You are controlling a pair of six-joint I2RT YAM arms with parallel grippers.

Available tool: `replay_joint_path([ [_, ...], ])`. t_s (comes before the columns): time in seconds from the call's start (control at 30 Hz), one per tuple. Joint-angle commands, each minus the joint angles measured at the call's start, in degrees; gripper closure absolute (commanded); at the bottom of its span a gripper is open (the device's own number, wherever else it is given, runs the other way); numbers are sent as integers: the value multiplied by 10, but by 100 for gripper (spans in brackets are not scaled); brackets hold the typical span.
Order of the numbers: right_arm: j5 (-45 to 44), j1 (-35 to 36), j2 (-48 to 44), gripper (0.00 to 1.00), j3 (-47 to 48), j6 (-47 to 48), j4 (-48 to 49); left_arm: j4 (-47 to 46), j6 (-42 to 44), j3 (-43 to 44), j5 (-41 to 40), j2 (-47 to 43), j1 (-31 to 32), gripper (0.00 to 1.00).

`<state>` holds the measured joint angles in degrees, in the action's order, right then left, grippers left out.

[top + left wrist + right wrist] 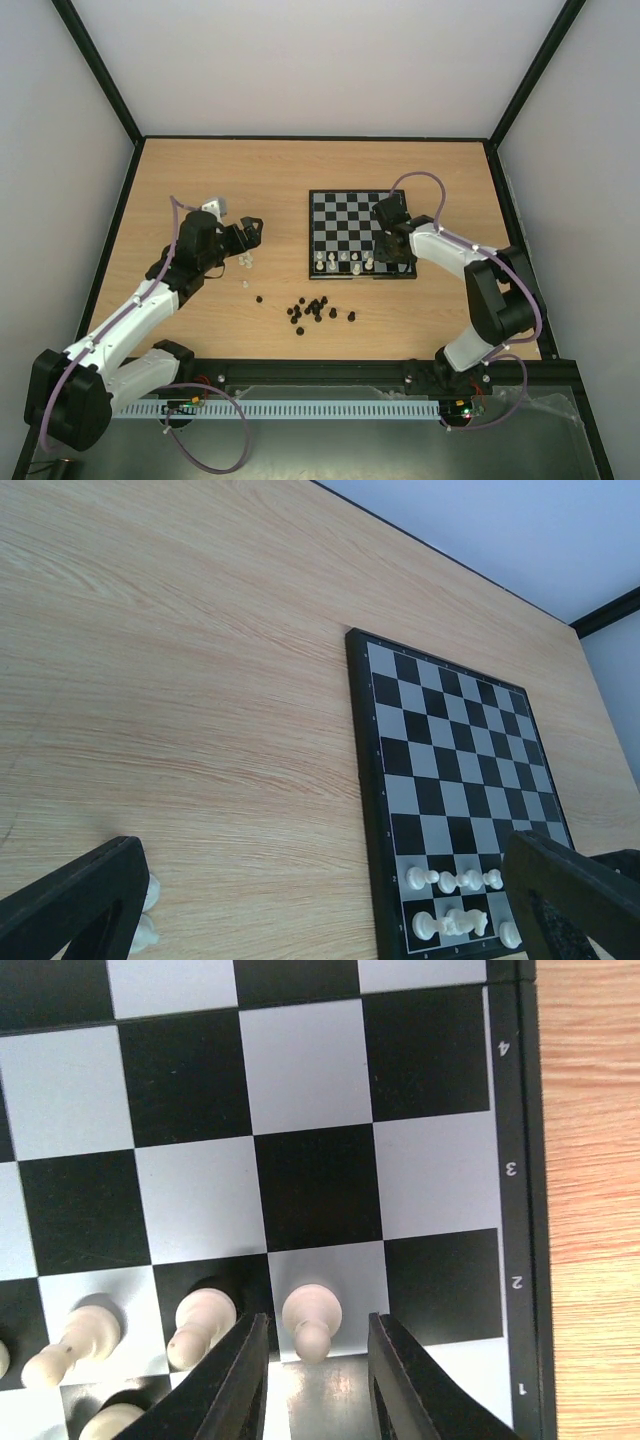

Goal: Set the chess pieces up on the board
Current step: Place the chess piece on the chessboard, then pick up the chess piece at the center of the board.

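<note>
You can read 4, 3, 2, 1 down the board edge at 3 o'clock in the right wrist view. Your right pincer tilts down over the board's 5 o'clock corner, jaws apart around a white pawn without touching it. Your left pincer, spread wide, hangs over the bench at the board's 9 o'clock, near several loose chess pieces.

Black pcs in loose cluster on wood table, toward front; white walls w/ black frame around
</note>
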<state>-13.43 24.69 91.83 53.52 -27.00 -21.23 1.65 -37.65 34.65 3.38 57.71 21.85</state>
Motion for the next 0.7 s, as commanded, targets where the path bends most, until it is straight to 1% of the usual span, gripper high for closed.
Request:
replay_joint_path([
  [0.0, -11, -3, -38, 69, 11, 2, -35, -1, 4, 14, -6, -11, 2, 0],
  [0.07, -13, -3, -57, 66, 14, 2, -44, 0, 4, 14, -6, -13, 1, 1],
  [0.13, -16, -3, -84, 61, 13, 2, -51, 1, 4, 15, -7, -15, 1, 0],
  [0.23, -13, -3, -115, 47, 24, 3, -61, -6, 3, 9, -12, -25, 1, 1],
  [0.3, -7, -3, -133, 37, 31, 7, -64, -4, 4, 9, -16, -25, 1, 1],
  [0.37, 4, -3, -148, 29, 36, 11, -65, -4, 4, 10, -17, -24, 1, 0],
  [0.4, 10, -3, -152, 23, 40, 12, -65, -4, 5, 10, -18, -25, 1, 0],
  [0.47, 25, -3, -162, 5, 45, 13, -65, -3, 4, 10, -20, -27, 1, 0],
  [0.5, 32, -3, -166, 1, 46, 16, -64, -4, 4, 9, -20, -29, 1, 0],
  [0.67, 58, -2, -189, 1, 39, 18, -55, -5, 4, 7, -21, -35, 1, 0],
])
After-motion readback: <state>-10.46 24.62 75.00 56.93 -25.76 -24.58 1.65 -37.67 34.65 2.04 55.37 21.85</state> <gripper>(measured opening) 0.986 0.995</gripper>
